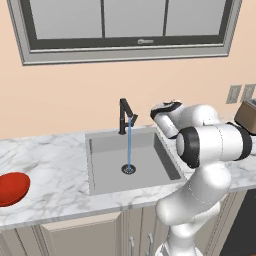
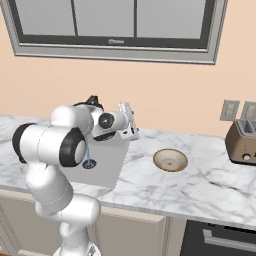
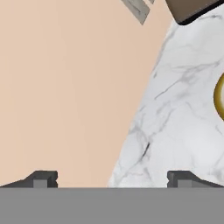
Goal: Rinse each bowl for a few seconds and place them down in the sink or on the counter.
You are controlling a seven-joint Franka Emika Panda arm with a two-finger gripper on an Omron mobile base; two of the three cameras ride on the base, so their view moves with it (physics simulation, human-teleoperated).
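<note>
The glossy red bowl (image 1: 12, 188) lies on the white marble counter (image 1: 55, 185) at the far left of the sink (image 1: 107, 175). Right of the sink, the beige bowl (image 2: 170, 160) sits upright on the counter, and its brownish rim (image 3: 218, 98) shows at the right edge of the hand view. My gripper (image 2: 134, 124) hangs above the sink's right rim, pointing toward the wall and the counter on the right. Its fingertips (image 3: 41, 178) stand wide apart with nothing between them, so it is open. A thin blue stream of water (image 1: 129, 145) runs from the black faucet (image 1: 125, 116) to the drain (image 1: 128, 169).
A brown toaster (image 2: 242, 140) stands on the counter at the far right, below two wall outlets (image 2: 230, 110). A window (image 1: 125, 25) sits above the sink. Bare marble lies between the sink and the beige bowl.
</note>
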